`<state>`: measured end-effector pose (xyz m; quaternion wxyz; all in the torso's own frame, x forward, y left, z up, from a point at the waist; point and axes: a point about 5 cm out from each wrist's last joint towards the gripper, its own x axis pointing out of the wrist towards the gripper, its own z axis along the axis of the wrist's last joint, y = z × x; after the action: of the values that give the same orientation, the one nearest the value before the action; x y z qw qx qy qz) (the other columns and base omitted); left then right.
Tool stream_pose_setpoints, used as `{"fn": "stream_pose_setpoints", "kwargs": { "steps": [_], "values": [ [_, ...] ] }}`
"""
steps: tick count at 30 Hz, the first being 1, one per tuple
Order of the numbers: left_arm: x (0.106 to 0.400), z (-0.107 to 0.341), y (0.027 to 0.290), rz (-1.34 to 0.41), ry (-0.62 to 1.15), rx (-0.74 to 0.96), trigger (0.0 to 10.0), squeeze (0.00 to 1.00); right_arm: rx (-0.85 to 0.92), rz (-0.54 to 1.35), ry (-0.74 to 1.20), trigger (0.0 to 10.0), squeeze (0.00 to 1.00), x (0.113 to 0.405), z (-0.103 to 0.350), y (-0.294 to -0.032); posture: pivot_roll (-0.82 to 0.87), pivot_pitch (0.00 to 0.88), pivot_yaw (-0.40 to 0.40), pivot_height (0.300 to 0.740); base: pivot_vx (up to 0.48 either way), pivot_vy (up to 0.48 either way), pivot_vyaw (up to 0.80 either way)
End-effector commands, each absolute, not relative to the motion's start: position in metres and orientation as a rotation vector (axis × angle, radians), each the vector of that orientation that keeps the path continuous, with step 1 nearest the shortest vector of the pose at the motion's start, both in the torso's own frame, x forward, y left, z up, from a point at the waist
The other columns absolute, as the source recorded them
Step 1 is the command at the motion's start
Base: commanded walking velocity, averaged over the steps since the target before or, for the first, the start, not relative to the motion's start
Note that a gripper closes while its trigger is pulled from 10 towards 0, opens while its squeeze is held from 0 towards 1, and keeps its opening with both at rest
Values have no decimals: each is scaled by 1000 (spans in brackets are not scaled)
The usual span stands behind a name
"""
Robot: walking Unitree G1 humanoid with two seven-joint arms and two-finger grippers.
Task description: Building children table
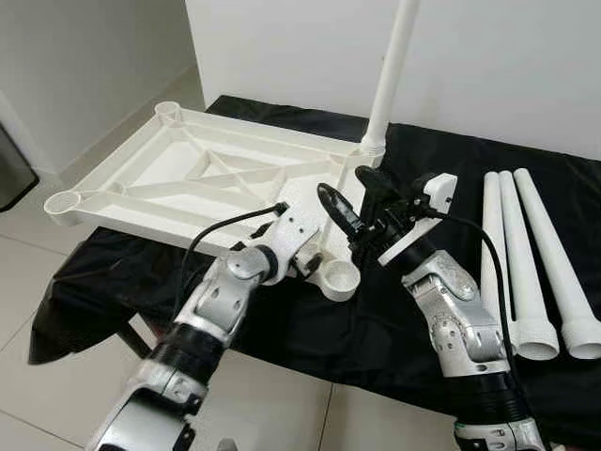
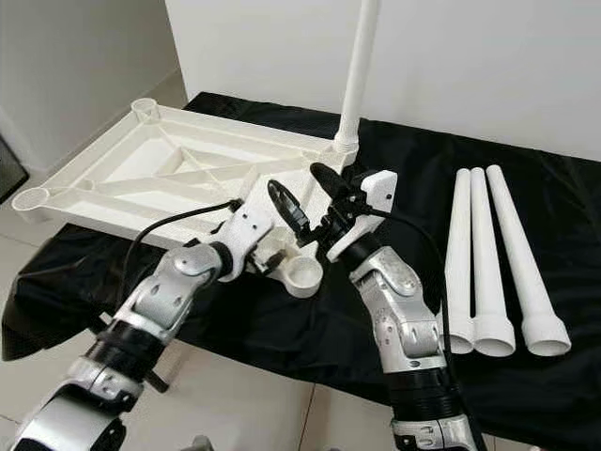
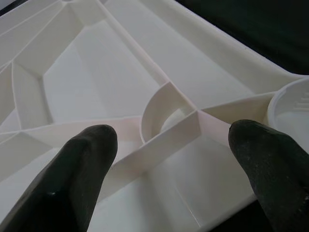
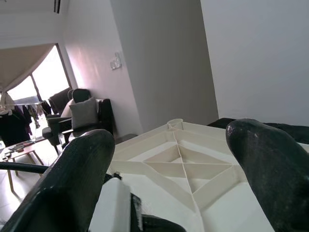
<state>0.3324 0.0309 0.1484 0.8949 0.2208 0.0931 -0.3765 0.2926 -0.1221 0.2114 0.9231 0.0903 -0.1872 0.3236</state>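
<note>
A white children's tabletop (image 1: 188,174) lies upside down, ribs up, on a black-draped surface (image 1: 376,324). One white leg (image 1: 390,70) stands upright in its far right corner socket. The near right corner socket (image 1: 340,276) is empty. Three loose white legs (image 1: 521,268) lie side by side to the right. My left gripper (image 3: 169,140) is open at the tabletop's near edge, beside that empty socket, its fingers (image 3: 82,166) spread over a rib. My right gripper (image 1: 354,194) hovers open well above the tabletop's right edge, holding nothing.
A white wall rises close behind the surface. Pale tiled floor (image 1: 38,254) lies to the left and front, with a dark object (image 1: 11,169) at the left edge. The black cloth hangs over the front edge. An armchair (image 4: 84,116) and a window stand farther off.
</note>
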Motion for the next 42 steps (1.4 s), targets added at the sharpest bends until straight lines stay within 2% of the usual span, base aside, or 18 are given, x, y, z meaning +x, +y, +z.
{"fn": "stream_pose_setpoints", "kwargs": {
  "steps": [1,11,13,15,20,24,27,33,35,42],
  "values": [
    [324,131,13,-856,259,476,10000,0,185,658,-390,10000,0,291,213,-122,-59,50,37,740,0,0,0],
    [324,136,5,-878,242,472,10000,0,190,650,-390,10000,0,290,213,-122,-63,43,38,740,0,0,0],
    [324,135,10,-877,243,487,10000,0,188,649,-389,10000,0,290,213,-123,-59,40,37,740,0,0,0],
    [324,135,38,-893,238,552,10000,0,179,646,-380,10000,0,292,210,-125,-47,33,29,740,0,0,0],
    [324,144,55,-922,219,567,10000,0,181,644,-380,10000,0,295,210,-125,-34,25,21,740,0,0,0],
    [324,146,58,-932,214,569,10000,0,183,642,-380,10000,0,296,210,-125,-34,25,21,740,0,0,0],
    [329,174,70,-962,146,547,10000,0,188,637,-374,10000,0,304,210,-123,-19,11,9,740,0,0,0],
    [332,199,72,-970,76,498,10000,0,182,631,-365,10000,0,308,211,-122,-16,7,4,740,0,0,0],
    [338,223,75,-940,3,449,10000,0,169,614,-345,10000,0,314,211,-122,-16,3,0,740,0,0,0],
    [356,252,91,-790,-78,339,10000,0,130,516,-300,10000,0,332,214,-129,-15,0,-7,740,0,0,0]
  ]
}}
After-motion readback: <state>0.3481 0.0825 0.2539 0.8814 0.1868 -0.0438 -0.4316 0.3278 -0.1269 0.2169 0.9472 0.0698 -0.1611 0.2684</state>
